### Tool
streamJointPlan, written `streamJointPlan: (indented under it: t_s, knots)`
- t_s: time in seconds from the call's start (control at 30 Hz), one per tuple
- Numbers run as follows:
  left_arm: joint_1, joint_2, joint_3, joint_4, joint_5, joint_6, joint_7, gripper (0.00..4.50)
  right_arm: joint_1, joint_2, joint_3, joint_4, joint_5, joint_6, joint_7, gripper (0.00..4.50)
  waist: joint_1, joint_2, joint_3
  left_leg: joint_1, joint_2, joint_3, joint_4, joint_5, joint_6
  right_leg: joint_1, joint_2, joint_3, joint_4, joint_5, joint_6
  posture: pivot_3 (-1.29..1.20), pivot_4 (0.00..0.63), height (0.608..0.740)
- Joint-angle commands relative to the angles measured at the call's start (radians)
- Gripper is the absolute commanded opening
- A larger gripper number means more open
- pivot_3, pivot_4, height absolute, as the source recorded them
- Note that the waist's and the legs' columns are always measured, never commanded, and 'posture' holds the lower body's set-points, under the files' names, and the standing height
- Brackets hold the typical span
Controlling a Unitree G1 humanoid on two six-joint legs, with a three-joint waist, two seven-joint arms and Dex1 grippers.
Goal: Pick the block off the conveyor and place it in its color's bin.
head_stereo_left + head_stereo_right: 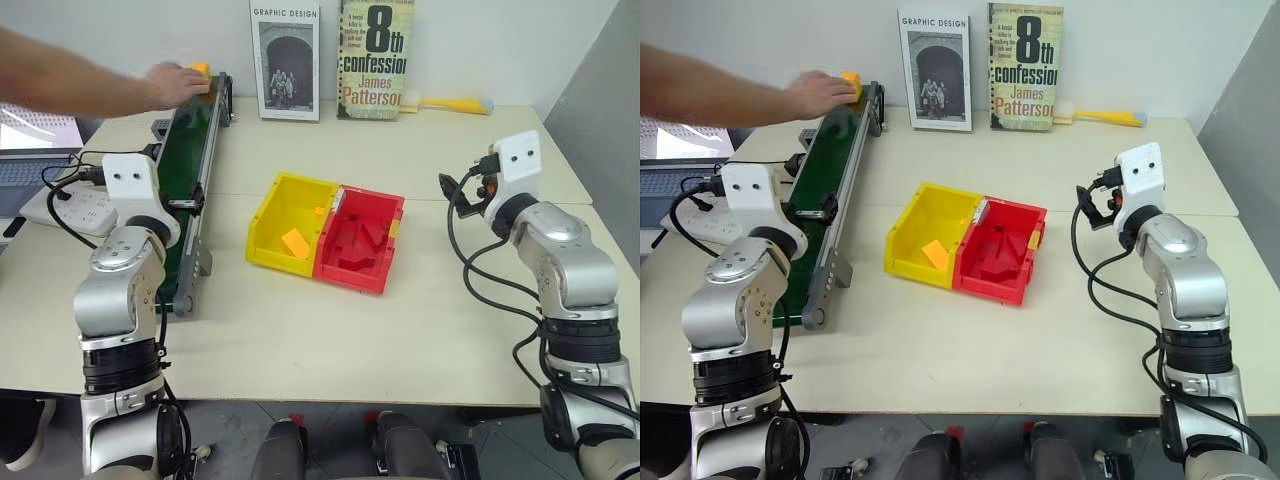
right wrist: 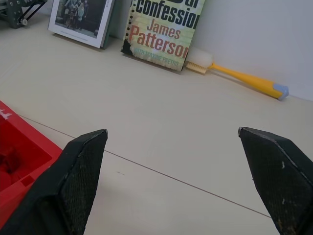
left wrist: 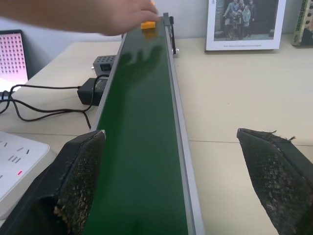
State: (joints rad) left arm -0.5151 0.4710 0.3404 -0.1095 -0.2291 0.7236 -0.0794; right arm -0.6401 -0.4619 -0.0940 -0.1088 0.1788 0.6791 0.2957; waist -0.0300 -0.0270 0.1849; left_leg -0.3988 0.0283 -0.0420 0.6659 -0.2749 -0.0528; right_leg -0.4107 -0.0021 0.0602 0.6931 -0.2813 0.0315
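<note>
Both grippers, left point(image 3: 171, 191) and right point(image 2: 171, 181), hang spread wide and empty. At the conveyor's point(image 1: 190, 170) far end a person's hand point(image 1: 170, 85) sets down the yellow block point(image 1: 201, 70). Pickup hasn't begun; next, the left gripper must meet the block, then carry it to the yellow bin point(image 1: 270, 215).

The robot has two shiny silver arms with black rings at the joints, a white box with two small dots on each wrist, looping black cables, and rough black fingers point(image 3: 78, 181) on each gripper.
</note>
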Motion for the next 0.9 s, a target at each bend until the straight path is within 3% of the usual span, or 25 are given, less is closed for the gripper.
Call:
streamJointPlan:
  t_s: [0.03, 0.57, 0.9]
  knots:
    - [-0.015, 0.016, 0.017, -0.047, -0.005, -0.007, -0.005, 4.50, -0.013, -0.009, -0.015, -0.025, -0.002, -0.017, 0.002, 4.50, 0.000, 0.000, 0.000, 0.000, 0.000, 0.000, 0.000, 0.000, 0.000, 0.000, 0.000, 0.000, 0.000, 0.000, 0.000, 0.00, 0.150, 0.740]
    - [0.014, 0.007, 0.038, -0.052, 0.027, -0.045, 0.048, 4.50, 0.003, -0.002, -0.014, -0.046, 0.000, -0.004, 0.007, 4.50, 0.000, 0.000, 0.000, 0.000, 0.000, 0.000, 0.000, 0.000, 0.000, 0.000, 0.000, 0.000, -0.001, 0.000, 0.000, 0.00, 0.150, 0.740]
    - [0.003, 0.044, 0.046, -0.037, -0.009, -0.030, -0.008, 4.50, -0.028, -0.028, -0.003, -0.020, 0.003, -0.019, 0.070, 4.50, 0.000, 0.000, 0.000, 0.000, 0.000, 0.000, 0.000, 0.000, 0.000, 0.000, 0.000, 0.000, -0.001, 0.000, 0.000, 0.00, 0.150, 0.740]
